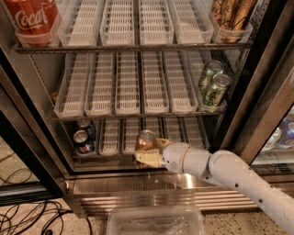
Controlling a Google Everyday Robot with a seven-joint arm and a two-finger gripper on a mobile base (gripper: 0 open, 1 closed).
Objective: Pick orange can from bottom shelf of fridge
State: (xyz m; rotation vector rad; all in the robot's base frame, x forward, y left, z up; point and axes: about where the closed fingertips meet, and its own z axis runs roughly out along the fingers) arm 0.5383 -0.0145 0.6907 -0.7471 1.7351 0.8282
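Observation:
The orange can is held upright just above the front of the bottom shelf of the fridge, its silver top showing. My gripper reaches in from the lower right on a white arm and is shut on the orange can, with cream fingers wrapped around its lower body. The can is at the shelf's steel front edge, near the middle lanes.
Two blue cans stand at the left of the bottom shelf. Two green cans sit at the right of the middle rack. A red Coca-Cola can and tan cans are on the top rack. A clear plastic bin lies on the floor; cables at left.

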